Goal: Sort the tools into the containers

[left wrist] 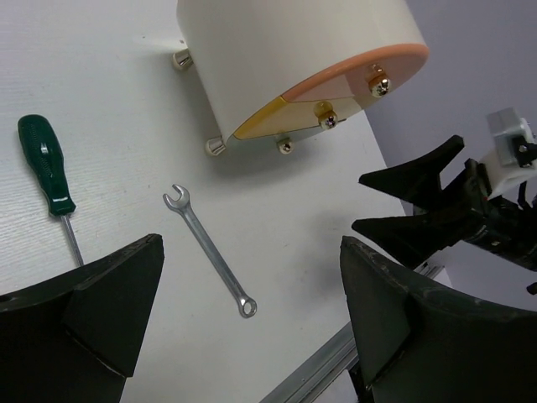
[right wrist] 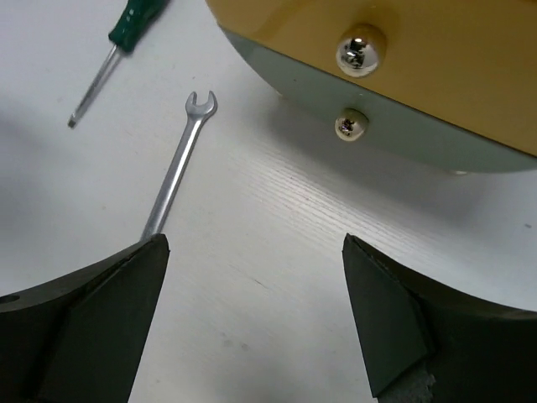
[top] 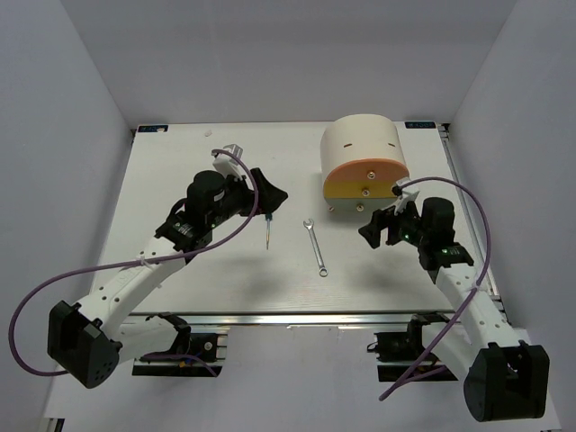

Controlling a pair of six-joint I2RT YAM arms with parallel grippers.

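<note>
— What takes up the most room?
— The white surface (top: 180, 270), with the two arms reaching over it from the near edge.

— And on it?
— A pale beige drum-shaped box (top: 360, 142) stands at the far right. Its orange-yellow half-round drawer front (top: 366, 180) faces the arms.

— How do the claws stand?
— The left claw (left wrist: 250, 269) is spread wide and holds nothing. It hangs left of centre, above the surface. The right claw (right wrist: 256, 260) is just as wide apart and also bare. It sits close in front of the drawer front, not touching it.

— Where are the tools?
— A silver double-ended wrench (top: 316, 247) lies flat on the surface between the two arms, just in front of the box and a little to its left, outside it. Left of it, clearly apart, lies one screwdriver (left wrist: 46, 168) with a dark green handle and a thin metal shaft. It lies below the left claw with its tip towards the arms. No claw touches either tool.

— Anything smaller?
— Shiny metal studs (right wrist: 359, 46) on the drawer front.
</note>
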